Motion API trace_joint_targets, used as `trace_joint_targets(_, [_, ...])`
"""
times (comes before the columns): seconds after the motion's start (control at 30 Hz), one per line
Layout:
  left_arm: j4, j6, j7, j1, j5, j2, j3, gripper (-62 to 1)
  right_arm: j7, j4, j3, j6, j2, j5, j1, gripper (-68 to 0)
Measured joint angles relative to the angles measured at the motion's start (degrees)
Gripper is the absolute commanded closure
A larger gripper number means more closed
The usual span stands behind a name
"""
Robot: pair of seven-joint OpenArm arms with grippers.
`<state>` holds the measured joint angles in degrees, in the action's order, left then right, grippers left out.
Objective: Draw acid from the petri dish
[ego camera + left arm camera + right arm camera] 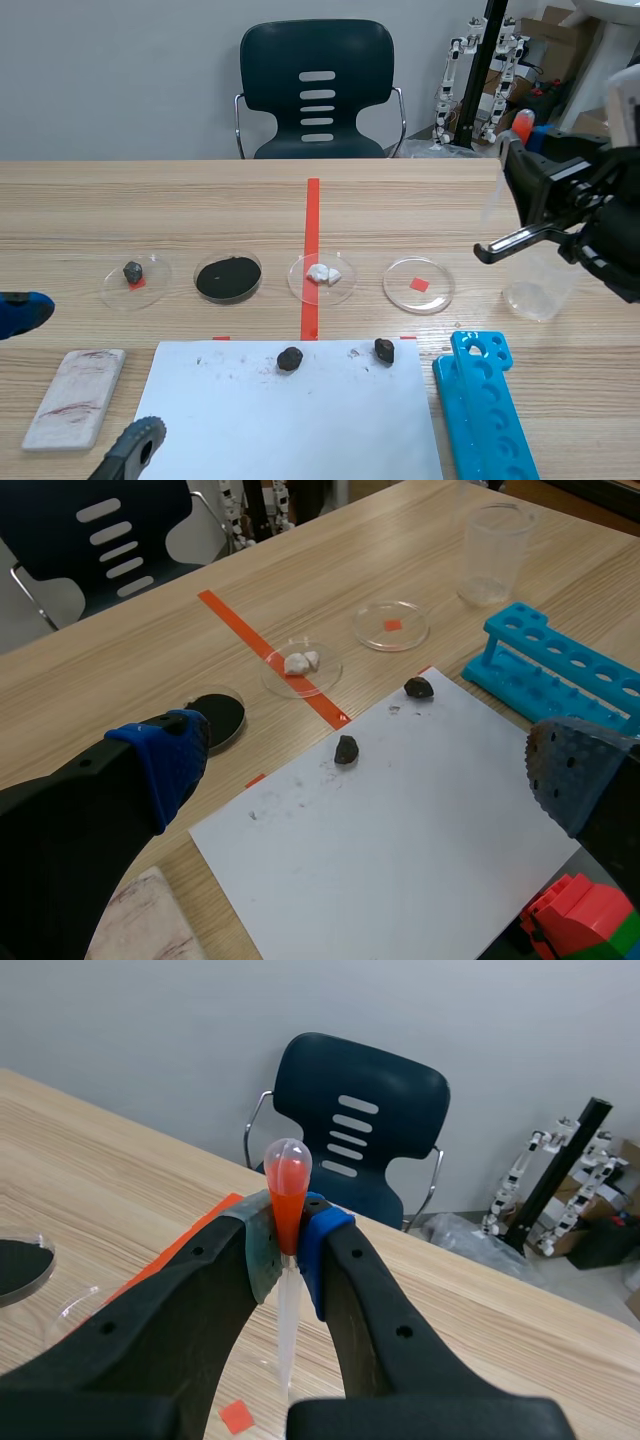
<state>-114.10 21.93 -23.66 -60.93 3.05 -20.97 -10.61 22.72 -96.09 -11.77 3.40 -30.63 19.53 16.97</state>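
A pipette [288,1300] with an orange-red bulb is held clamped between the pads of the right hand [288,1250]. It is kept upright with the tip down. The grip is taken at the narrowing lower part of the bulb, presumably so that a tighter or looser squeeze can work the bulb. The right hand is raised near the right edge of the worktop [200,210], beside a clear beaker [541,285], and the tip has not yet been brought over any dish. 4 dishes are laid in a row across the middle of the worktop. From the left edge they are 1 with a dark stone [135,280], 1 with black powder [228,277], 1 with white lumps [322,277], and a clear petri dish [419,285] through which only a red square mark is seen. The clear one is judged to be the acid dish, though no liquid can be made out, and it lies nearest the raised pipette. The left hand [370,770] is held with its fingers apart and empty, raised by the near left corner, seemingly parked clear of the work. A white sheet [290,430] with 2 dark stones and a blue rack [485,405] are set along the near edge.
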Motion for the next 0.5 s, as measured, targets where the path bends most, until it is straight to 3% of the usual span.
trace_joint_targets(0.27, [0.00,0.00,0.00,0.00,0.00,0.00,0.00,-62.3,1.36,6.95,-6.21,0.00,0.70,-0.61,-5.70,-1.0])
trace_joint_targets(0.37, [0.00,0.00,0.00,0.00,0.00,-0.02,0.00,-62.3,1.92,9.90,-6.91,0.17,3.43,-4.07,-7.13,-1.0])
trace_joint_targets(0.5, [0.00,0.00,-0.02,0.00,0.00,0.00,0.00,-62.3,2.82,14.36,-6.91,2.43,7.91,-9.35,-8.41,-1.0])
